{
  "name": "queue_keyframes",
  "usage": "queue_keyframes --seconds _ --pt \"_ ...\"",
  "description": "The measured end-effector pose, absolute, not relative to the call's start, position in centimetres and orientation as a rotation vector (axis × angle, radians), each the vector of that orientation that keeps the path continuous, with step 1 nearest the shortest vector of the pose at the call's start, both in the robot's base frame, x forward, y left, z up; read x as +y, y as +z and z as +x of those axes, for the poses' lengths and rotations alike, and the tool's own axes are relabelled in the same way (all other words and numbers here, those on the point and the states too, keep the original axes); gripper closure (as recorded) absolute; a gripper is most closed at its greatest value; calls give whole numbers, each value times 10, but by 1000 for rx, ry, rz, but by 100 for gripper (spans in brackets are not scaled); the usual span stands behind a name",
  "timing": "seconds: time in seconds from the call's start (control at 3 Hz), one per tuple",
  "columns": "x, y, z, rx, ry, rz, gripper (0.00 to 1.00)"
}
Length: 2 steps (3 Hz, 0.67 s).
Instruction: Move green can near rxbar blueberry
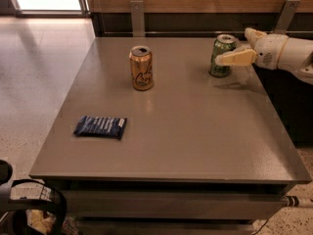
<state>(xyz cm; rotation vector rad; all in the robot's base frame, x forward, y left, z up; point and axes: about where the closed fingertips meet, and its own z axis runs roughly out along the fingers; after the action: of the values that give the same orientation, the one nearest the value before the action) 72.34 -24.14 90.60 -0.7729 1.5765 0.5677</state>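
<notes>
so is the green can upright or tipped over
Upright: the green can stands on its base, silver top facing up. The gripper is close against its side, jaws open.

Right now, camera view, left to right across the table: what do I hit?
rxbar blueberry → orange-gold can → green can. The hand is far right, open, at the green can and overlapping it in this view.
</notes>
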Motion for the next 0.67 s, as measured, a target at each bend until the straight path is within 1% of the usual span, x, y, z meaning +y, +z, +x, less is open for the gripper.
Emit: queue_keyframes --seconds 0.33,0.67 --pt "-234 896 728 1552 598 -744 0" --pt "-233 885 730 1542 603 -721 18"
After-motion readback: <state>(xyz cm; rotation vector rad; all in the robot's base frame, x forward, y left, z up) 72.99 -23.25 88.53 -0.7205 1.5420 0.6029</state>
